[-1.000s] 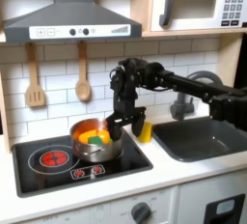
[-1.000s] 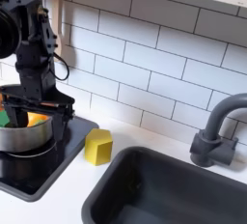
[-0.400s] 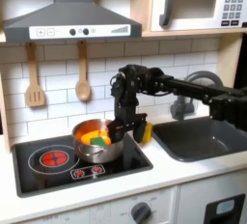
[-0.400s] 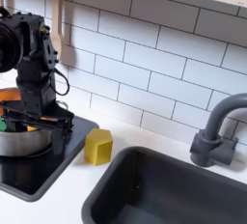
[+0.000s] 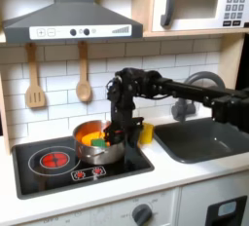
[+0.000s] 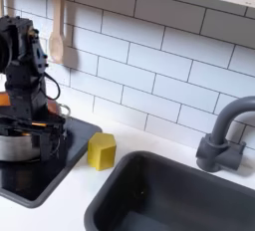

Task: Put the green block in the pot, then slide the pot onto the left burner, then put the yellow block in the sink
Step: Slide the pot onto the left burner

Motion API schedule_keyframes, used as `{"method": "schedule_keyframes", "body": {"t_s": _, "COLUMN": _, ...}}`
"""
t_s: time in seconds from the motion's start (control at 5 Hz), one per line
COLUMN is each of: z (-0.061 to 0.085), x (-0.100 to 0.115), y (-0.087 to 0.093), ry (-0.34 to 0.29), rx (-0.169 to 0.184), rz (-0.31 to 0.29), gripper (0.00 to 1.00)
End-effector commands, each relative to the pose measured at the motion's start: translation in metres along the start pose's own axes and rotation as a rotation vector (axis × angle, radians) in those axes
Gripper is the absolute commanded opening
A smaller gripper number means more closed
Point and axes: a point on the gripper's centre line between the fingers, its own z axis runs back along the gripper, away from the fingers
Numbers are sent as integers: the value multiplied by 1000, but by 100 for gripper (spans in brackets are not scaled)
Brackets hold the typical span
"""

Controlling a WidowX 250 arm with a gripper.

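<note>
Since a second ago I see the gripper [image 5: 115, 137] lowered a little, the pot [image 5: 97, 145] still on the right ring. Its open fingers straddle the pot's rim, the green block [image 5: 96, 142] inside. The yellow block [image 6: 101, 150] stands between cooktop [image 6: 40, 180] and sink [image 6: 189, 200].

You face a white tiled wall [image 5: 58, 59]; on it, below the grey range hood [image 5: 73, 16], hang two wooden utensils [image 5: 58, 79]. A microwave [image 5: 199, 3] sits right of the hood.
</note>
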Motion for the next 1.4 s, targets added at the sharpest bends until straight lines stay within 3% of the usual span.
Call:
{"method": "schedule_keyframes", "body": {"t_s": 0.0, "z": 0, "x": 0, "y": -1, "ry": -5, "rx": -6, "rz": -14, "gripper": 0}}
{"method": "schedule_keyframes", "body": {"t_s": 0.6, "z": 5, "x": 0, "y": -1, "ry": -14, "rx": -9, "rz": -21, "gripper": 0}}
{"method": "schedule_keyframes", "body": {"t_s": 1.2, "z": 15, "x": 5, "y": 13, "ry": -34, "rx": -3, "rz": 9, "gripper": 0}}
